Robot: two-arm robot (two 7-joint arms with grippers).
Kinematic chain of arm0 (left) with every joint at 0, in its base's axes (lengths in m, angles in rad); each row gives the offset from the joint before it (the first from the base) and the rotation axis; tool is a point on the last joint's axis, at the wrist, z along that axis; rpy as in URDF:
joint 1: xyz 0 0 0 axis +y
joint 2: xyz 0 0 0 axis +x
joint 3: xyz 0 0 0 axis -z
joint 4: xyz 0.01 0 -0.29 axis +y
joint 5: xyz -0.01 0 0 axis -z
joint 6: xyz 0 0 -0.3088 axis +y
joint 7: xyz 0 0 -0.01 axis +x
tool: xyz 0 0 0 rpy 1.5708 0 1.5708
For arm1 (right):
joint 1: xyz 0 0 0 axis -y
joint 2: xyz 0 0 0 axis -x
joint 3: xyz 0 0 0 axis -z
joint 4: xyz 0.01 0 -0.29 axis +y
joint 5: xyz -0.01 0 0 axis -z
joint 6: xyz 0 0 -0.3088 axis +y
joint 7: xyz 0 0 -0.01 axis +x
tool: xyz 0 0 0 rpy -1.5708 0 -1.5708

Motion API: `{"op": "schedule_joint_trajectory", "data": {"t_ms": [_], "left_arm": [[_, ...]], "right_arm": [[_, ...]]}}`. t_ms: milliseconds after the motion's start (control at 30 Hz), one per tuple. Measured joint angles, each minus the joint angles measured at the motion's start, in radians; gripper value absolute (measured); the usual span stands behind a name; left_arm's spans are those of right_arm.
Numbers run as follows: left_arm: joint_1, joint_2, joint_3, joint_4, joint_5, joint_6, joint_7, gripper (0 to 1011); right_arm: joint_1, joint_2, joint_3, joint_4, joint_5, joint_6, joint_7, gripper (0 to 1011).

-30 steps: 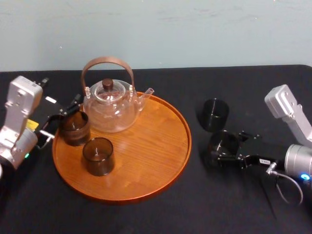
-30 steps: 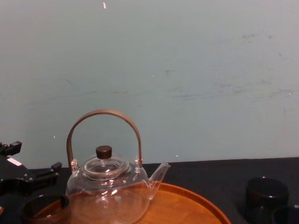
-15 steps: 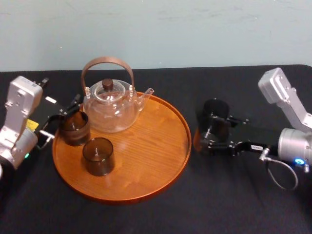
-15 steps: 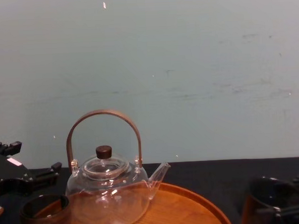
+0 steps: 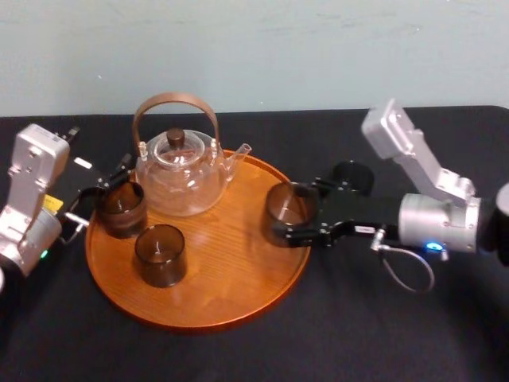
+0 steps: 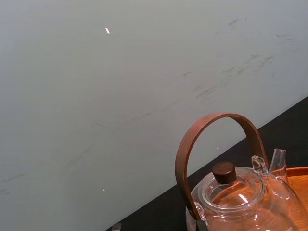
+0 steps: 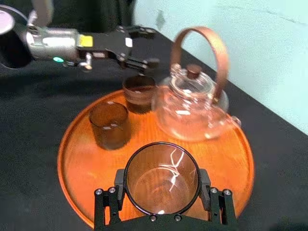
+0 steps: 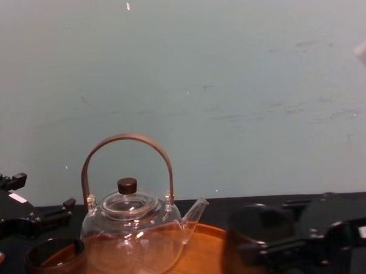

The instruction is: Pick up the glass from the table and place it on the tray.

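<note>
My right gripper (image 5: 296,212) is shut on the glass (image 5: 286,204), a smoky brown tumbler held upright over the right part of the round wooden tray (image 5: 215,306). In the right wrist view the glass (image 7: 161,176) sits between the fingers (image 7: 104,199), above the tray (image 7: 77,159). The chest view has the glass (image 8: 255,237) low at the right. Whether its base touches the tray I cannot tell. My left gripper (image 5: 97,194) rests open at the tray's left edge, beside another tumbler (image 5: 121,208). The black table (image 5: 358,326) lies all around.
A clear glass teapot (image 5: 178,173) with an arched wooden handle stands at the back of the tray. A second tumbler (image 5: 160,255) stands on the tray's front left. One more dark tumbler (image 5: 354,175) stands on the table behind my right gripper.
My right gripper has carried the glass leftward, from the table beside the other dark tumbler to over the tray's right part. The left arm has not moved.
</note>
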Motion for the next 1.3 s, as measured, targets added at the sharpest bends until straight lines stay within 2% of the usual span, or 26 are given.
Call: {"op": "schedule_joint_trajectory", "data": {"t_ms": [233, 533, 1033, 1300], "left_arm": [[0.000, 0.000, 0.000, 0.000, 0.000, 0.000, 0.000, 1001], [0.000, 0.000, 0.000, 0.000, 0.000, 0.000, 0.000, 1001], [0.000, 0.000, 0.000, 0.000, 0.000, 0.000, 0.000, 1001], [0.000, 0.000, 0.000, 0.000, 0.000, 0.000, 0.000, 1001]], "right_arm": [[0.052, -0.050, -0.061, 0.039, -0.020, -0.025, 0.027, 905], [0.072, -0.093, -0.103, 0.080, -0.029, -0.049, 0.035, 905], [0.066, -0.126, -0.141, 0.152, -0.039, -0.065, 0.040, 905], [0.062, -0.137, -0.147, 0.175, -0.050, -0.068, 0.037, 905]]}}
